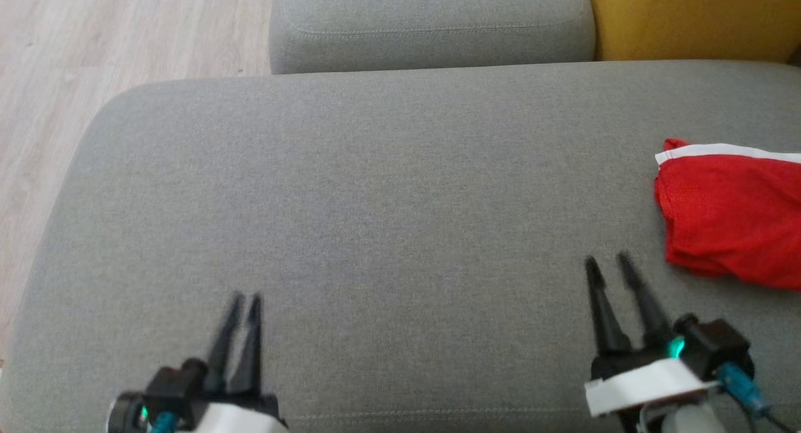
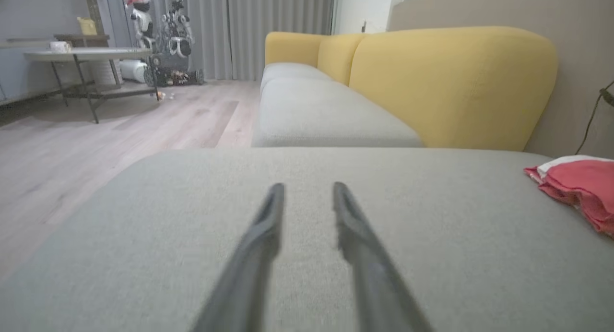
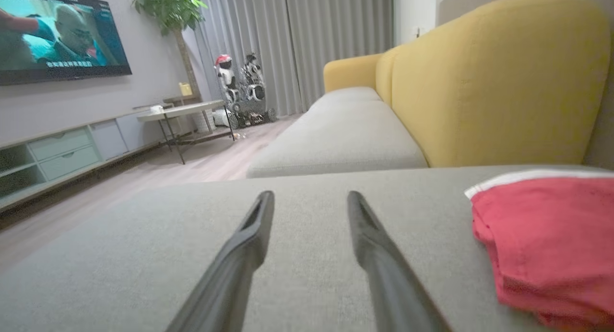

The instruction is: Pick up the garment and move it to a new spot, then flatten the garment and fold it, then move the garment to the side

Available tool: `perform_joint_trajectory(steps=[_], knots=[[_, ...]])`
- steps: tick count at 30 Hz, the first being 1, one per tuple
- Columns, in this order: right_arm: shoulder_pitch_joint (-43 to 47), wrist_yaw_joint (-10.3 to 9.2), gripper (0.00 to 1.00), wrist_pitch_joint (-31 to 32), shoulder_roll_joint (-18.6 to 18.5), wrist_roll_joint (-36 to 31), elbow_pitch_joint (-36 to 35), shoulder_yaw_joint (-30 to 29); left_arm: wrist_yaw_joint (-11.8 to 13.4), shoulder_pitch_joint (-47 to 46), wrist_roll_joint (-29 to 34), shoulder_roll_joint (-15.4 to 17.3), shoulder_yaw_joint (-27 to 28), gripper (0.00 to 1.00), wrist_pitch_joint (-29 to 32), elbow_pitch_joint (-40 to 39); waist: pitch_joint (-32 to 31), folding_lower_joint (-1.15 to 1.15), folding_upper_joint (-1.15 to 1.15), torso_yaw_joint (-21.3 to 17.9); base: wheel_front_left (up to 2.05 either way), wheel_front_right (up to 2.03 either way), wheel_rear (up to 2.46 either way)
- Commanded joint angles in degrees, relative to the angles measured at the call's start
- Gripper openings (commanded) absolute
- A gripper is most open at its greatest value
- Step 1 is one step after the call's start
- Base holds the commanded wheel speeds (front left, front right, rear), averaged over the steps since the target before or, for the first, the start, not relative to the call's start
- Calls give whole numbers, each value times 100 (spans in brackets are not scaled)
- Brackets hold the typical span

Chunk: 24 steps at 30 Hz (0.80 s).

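The red garment (image 1: 729,220) lay folded at the sofa cushion's (image 1: 375,201) right edge, near the right hand (image 1: 606,259); it and the left hand (image 1: 246,297) stood spread and empty, so any last sideways nudge likely needed a low, fold-sparing grip.

grey seat cushion (image 1: 375,201), yellow backrest (image 1: 688,20) behind it, pale wooden floor (image 1: 94,45) to its left

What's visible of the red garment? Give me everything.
The red garment looks like thin mesh-like fabric, with a white band along its far edge. It lies folded in loose layers, edges rumpled, flat on the grey seat cushion at the robot's right, partly cut off by the head view's edge. In view, only the cushion touches it; the right pincer stands apart, open and empty.
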Motion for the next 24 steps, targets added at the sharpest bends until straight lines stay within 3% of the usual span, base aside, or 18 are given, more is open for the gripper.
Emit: perform_joint_trajectory(steps=[1,24], knots=[[51,0,0,7,0,5,140,4,-1,56,-5,-1,-12,0,0,149,0,0,0,-1,0,0,0],[-25,3,0,254,-87,1569,209,-135,-138,-175,-1535,83,151,0,255,463,14,0,0,-46,0,0,0]])
